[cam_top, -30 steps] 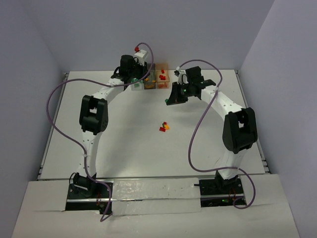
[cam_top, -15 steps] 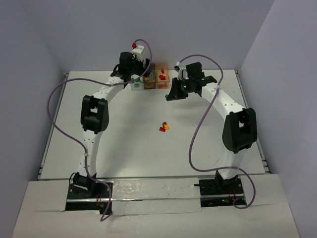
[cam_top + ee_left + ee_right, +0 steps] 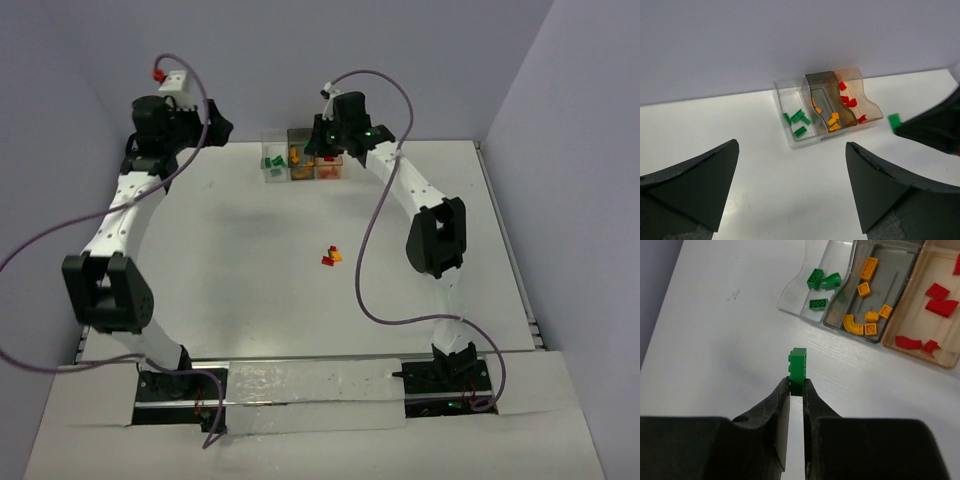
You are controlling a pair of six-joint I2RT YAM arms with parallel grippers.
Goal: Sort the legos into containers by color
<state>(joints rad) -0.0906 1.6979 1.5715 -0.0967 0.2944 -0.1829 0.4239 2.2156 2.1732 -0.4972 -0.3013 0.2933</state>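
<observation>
Three containers stand in a row at the back of the table: a clear one (image 3: 272, 163) (image 3: 796, 294) with green legos (image 3: 818, 304), a dark grey one (image 3: 300, 157) (image 3: 896, 284) with orange-yellow legos (image 3: 860, 326), and an orange-tinted one (image 3: 329, 162) (image 3: 914, 322) with red legos (image 3: 940, 300). My right gripper (image 3: 796, 385) (image 3: 316, 146) is shut on a green lego (image 3: 798, 365) (image 3: 895, 121), held in the air near the boxes. Far to the left of the boxes, my left gripper (image 3: 791, 144) (image 3: 218, 128) is raised and wide open, with nothing between its fingers.
A small cluster of red and orange-yellow legos (image 3: 332, 256) lies loose mid-table. The back wall rises right behind the boxes. The right arm's purple cable (image 3: 372, 240) loops over the table's right half.
My left gripper opened and its arm swung away left from the clear box. The right arm carried the green lego back and left, toward the boxes.
</observation>
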